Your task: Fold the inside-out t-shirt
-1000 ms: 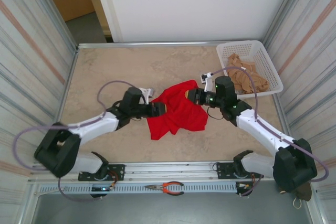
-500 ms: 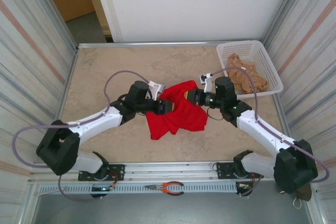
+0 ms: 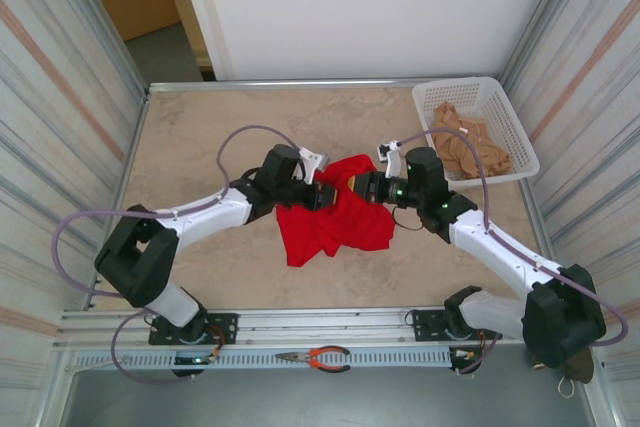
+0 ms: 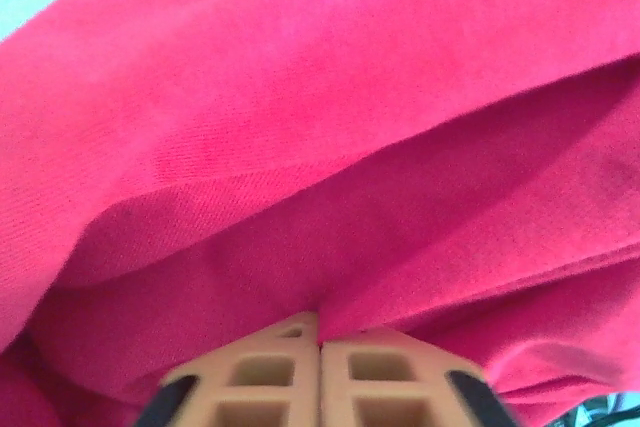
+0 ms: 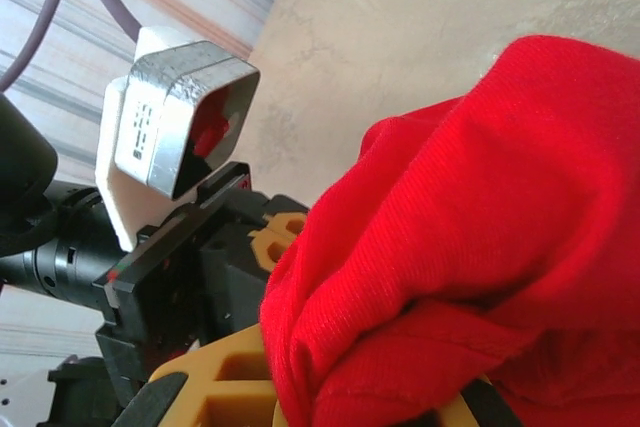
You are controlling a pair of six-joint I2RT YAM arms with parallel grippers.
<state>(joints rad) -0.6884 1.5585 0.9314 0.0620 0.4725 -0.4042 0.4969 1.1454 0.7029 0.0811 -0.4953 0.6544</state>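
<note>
Saw the bright red cloth t-shirt (image 3: 335, 222) heaped at the middle of the beige stone-look worktop (image 3: 200, 127), upper edge raised. Found left jaws clenched on a fold at its upper left, right jaws clenched on its upper right. Judged both grips meant to stretch it flat before folding.

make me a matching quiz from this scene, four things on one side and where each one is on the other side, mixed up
1 bright red cloth t-shirt
2 white plastic mesh basket
3 tan-beige cloth garment
4 orange-handled pliers

A inside the basket
B far right corner of the beige table
C on the slotted metal rail at the near edge
D crumpled mid-table

Pairs: 1-D, 2-B, 3-A, 4-C
</note>
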